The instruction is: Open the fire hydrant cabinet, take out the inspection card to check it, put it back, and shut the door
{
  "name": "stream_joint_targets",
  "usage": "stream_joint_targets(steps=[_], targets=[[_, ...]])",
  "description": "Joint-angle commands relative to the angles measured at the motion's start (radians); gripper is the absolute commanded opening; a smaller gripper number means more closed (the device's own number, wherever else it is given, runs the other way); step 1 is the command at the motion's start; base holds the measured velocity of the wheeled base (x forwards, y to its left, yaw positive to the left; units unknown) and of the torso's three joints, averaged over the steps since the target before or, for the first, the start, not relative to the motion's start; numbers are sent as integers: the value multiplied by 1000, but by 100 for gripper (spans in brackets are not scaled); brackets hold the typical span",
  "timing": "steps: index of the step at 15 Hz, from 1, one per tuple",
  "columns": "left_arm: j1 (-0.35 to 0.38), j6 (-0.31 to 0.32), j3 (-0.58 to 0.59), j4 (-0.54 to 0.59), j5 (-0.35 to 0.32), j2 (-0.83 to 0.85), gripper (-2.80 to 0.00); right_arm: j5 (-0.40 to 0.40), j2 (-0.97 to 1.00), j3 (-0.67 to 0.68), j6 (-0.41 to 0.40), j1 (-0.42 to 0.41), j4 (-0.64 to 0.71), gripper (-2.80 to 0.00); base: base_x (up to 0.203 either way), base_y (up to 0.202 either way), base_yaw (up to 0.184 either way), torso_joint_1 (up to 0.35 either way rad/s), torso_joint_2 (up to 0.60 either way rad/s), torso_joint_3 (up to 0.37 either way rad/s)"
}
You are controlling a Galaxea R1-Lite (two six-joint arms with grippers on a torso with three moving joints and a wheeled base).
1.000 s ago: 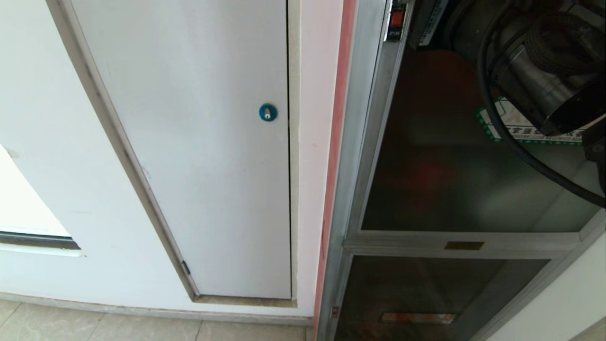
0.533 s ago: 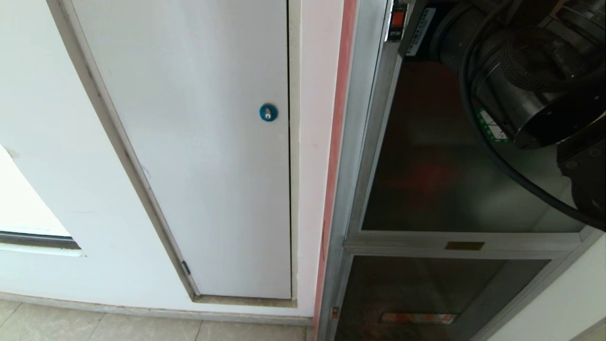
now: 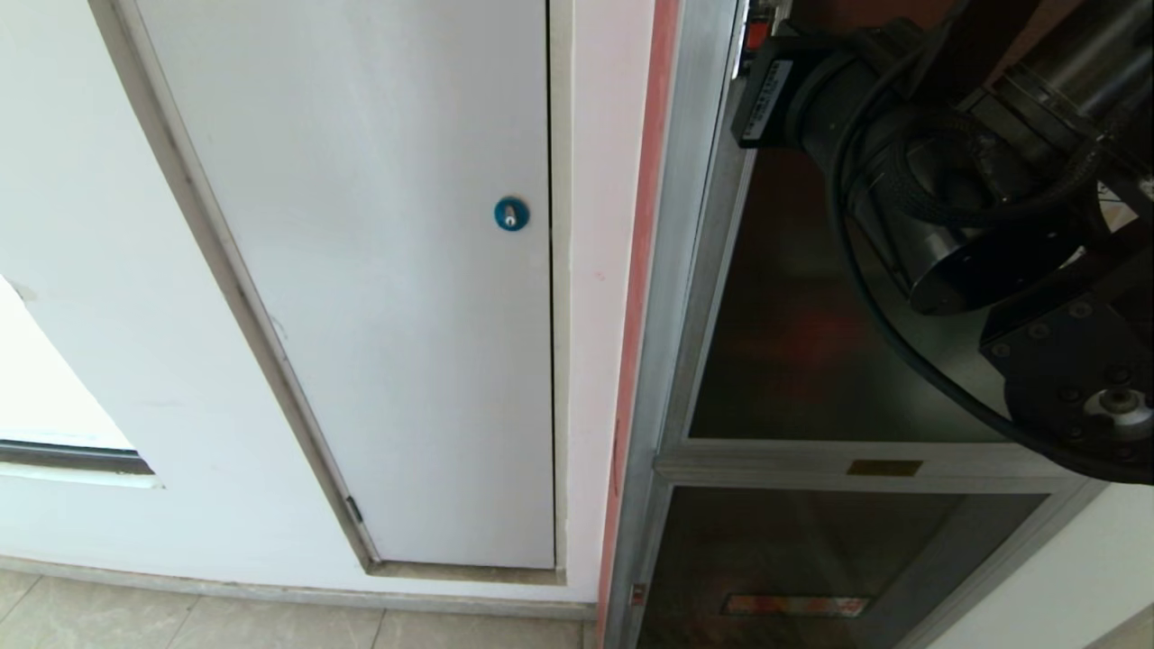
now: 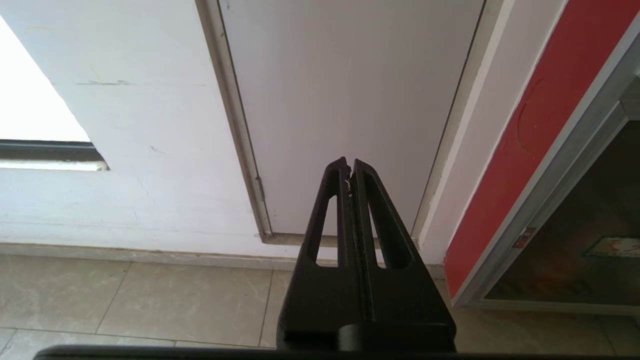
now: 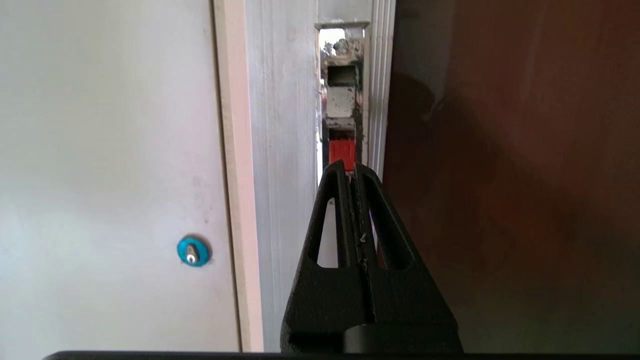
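With fingers pressed together into a narrow wedge, the right gripper (image 5: 351,165) points at the red latch (image 5: 342,154) on the closed door's (image 5: 510,175) frame edge, apparently to work it open; the left gripper (image 4: 349,164), likewise closed, hangs idle.

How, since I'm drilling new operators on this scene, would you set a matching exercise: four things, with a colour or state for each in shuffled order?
Things:
1. round lock
2. right gripper
3. tab in the frame slot
4. door

Colour or state:
A. red
B. blue
C. shut, tips just short of the frame slot
D. dark tinted glass

Pairs: 1-B, 2-C, 3-A, 4-D
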Motion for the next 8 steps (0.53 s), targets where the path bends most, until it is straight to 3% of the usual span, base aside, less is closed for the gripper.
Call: stream_joint_targets(steps=[1,8], targets=[[0,0,2,0,0,1,-280,6,5,15,-16,0,-34,-280,0,0,0,0,0,0],[0,0,2,0,0,1,-280,80,-44,68,-21,-3,-31,-280,0,0,0,0,0,0]])
